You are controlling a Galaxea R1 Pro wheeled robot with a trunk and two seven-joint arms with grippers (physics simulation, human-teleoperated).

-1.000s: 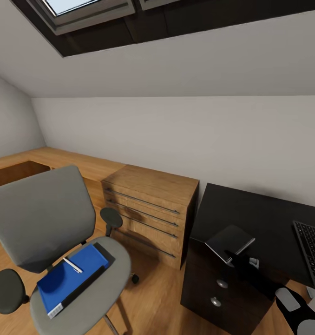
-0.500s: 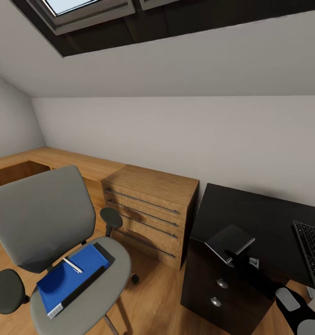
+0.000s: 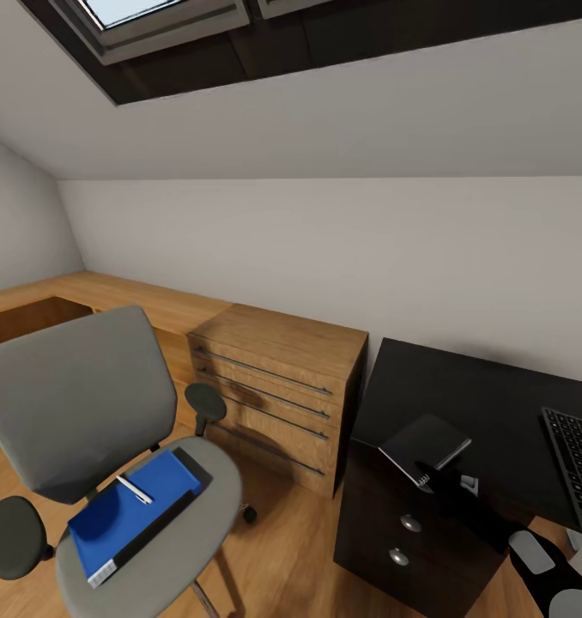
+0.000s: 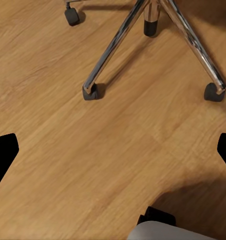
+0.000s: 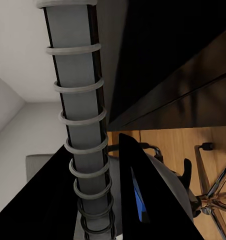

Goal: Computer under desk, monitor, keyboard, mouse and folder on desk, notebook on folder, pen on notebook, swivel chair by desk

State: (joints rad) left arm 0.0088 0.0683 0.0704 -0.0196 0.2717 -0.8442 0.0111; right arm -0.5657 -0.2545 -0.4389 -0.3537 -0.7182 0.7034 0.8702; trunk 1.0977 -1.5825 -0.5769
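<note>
Your right gripper [image 3: 430,477] holds a grey notebook [image 3: 424,448] by its spiral edge, just above the front left corner of the desk [image 3: 463,390]. In the right wrist view you see the wire spiral of the notebook [image 5: 85,145] running between the two dark fingers [image 5: 143,190], so the jaws are closed on it.

The keyboard [image 3: 578,472] lies on the black top of the desk at the right edge of the head view. The dark drawer unit [image 3: 403,536] with round silver knobs stands under the notebook.

The swivel chair [image 3: 93,429] stands on the wooden floor [image 3: 282,549], well apart from the desk, with an oak chest [image 3: 278,395] between them against the wall. The blue folder [image 3: 128,511] lies flat on the seat of the chair, and a pen [image 3: 135,489] rests on top of the folder.

Your left gripper [image 4: 113,155] points down at the floor [image 4: 68,150], near the chrome star base [image 4: 153,40] of the chair. Its two black fingertips [image 4: 3,152] show at opposite edges of the left wrist view, so the jaws are wide apart and hold nothing.
</note>
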